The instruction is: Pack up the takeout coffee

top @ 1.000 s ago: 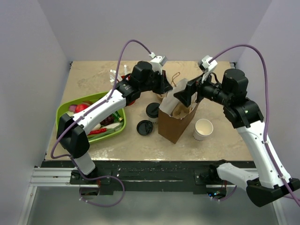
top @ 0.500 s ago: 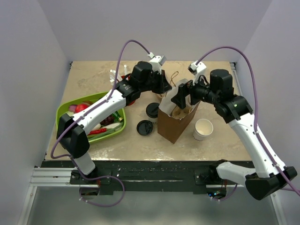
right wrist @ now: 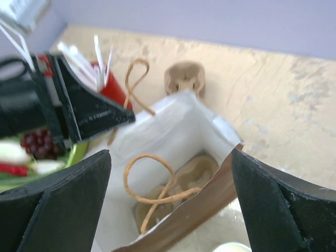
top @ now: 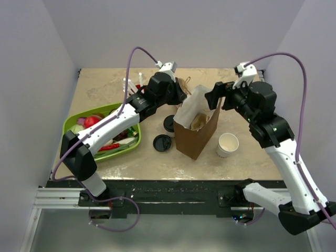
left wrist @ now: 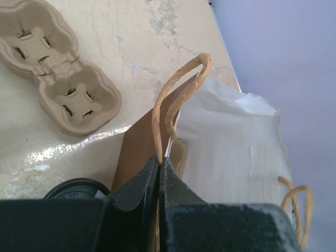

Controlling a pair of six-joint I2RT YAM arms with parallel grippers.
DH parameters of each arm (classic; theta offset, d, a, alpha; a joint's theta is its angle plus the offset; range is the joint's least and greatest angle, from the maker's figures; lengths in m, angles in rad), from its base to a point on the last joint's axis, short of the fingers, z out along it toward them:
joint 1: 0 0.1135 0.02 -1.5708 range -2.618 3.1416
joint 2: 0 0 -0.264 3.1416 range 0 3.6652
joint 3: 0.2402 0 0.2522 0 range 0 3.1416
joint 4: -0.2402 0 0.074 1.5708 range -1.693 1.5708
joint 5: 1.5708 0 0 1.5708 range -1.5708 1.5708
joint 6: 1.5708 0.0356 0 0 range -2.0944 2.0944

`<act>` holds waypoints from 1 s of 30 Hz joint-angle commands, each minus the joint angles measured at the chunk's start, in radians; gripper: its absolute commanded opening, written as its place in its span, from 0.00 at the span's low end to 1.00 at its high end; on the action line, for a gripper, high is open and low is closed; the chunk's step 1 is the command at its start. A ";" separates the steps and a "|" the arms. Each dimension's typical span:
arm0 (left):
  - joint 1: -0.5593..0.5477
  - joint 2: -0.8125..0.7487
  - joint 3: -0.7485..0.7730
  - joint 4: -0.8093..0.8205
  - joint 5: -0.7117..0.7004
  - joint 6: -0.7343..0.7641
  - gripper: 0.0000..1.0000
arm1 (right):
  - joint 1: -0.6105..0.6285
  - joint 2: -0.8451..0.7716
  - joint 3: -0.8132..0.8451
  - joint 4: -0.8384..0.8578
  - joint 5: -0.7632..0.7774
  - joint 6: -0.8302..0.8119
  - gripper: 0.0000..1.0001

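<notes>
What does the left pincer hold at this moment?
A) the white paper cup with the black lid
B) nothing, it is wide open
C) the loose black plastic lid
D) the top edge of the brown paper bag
D: in the left wrist view the left pincer is shut on the top edge of the brown paper bag, at the foot of its twine loop handle.

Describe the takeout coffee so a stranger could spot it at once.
Find the brown paper bag standing mid-table. Just left of it sits the takeout coffee, a small white cup. It alone wears its black lid: the loose lid beside it lies flat, and the white cup right of the bag is open.
</notes>
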 commanded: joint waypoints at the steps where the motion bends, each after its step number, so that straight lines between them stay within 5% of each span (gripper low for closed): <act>1: -0.006 -0.035 -0.004 0.008 -0.081 -0.074 0.00 | 0.000 -0.077 -0.023 0.170 0.151 0.110 0.98; 14: -0.033 -0.023 -0.026 0.063 -0.172 -0.228 0.02 | 0.000 -0.134 -0.007 0.080 0.355 0.207 0.98; 22: -0.039 -0.069 -0.032 0.052 -0.186 -0.154 0.71 | 0.002 -0.137 -0.025 0.064 0.364 0.087 0.98; 27: -0.042 -0.130 -0.026 0.031 -0.146 -0.071 0.99 | 0.000 -0.154 -0.039 0.072 0.366 0.050 0.98; 30: -0.041 -0.191 -0.032 -0.011 -0.158 -0.038 1.00 | 0.002 -0.159 -0.037 0.109 0.263 -0.017 0.98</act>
